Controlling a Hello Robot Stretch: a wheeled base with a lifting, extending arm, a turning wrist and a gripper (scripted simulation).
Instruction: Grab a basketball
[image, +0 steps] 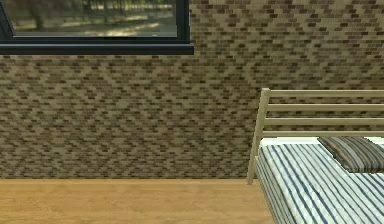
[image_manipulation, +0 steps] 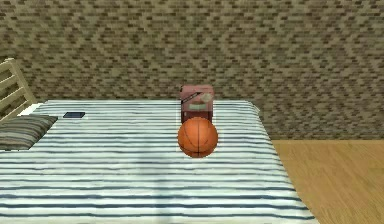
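An orange basketball (image_manipulation: 198, 137) with dark seams rests on the striped bed cover (image_manipulation: 150, 175) in the arm side view, near the middle of the bed and toward its far side. Right behind the ball stands a small reddish-brown box (image_manipulation: 198, 99), close to the bed's far edge.
A striped pillow (image_manipulation: 22, 130) and a small flat dark thing (image_manipulation: 73, 115) lie at the bed's left, by the pale wooden headboard (image_manipulation: 12, 85). Wooden floor (image_manipulation: 335, 180) lies right of the bed. The forward view has a brick wall (image: 120, 110), a window (image: 95, 20) and the bed's headboard (image: 320, 105).
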